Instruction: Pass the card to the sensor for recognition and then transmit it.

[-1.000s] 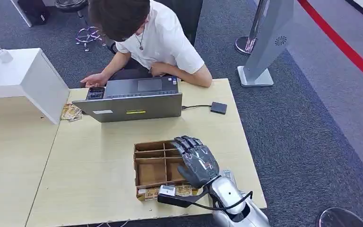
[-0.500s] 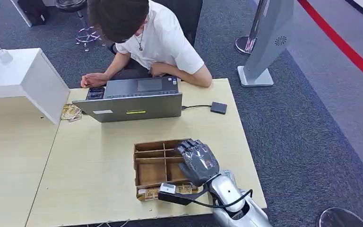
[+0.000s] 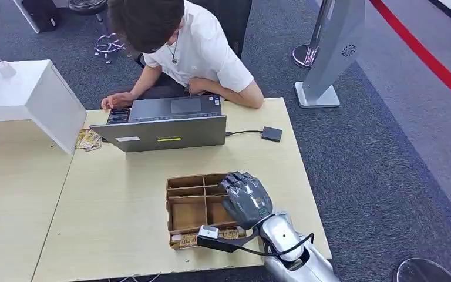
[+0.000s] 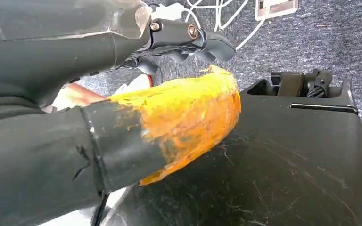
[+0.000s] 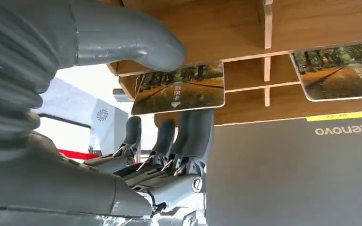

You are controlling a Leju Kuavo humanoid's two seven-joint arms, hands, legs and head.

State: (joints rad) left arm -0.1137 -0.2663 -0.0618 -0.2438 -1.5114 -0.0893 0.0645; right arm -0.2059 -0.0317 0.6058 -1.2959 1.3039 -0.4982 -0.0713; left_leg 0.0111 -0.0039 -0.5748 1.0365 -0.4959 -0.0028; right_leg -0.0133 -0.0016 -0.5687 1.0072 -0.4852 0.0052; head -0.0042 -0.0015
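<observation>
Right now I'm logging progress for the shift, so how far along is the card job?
Early. Nothing looks done: no card has left the wooden tray. In hand: the right hand is over the tray, thumb and fingers either side of a card standing in a front slot; I cannot tell whether it is gripped. Left: lifting it, presenting it to the sensor beside the laptop, then handing it on.
</observation>
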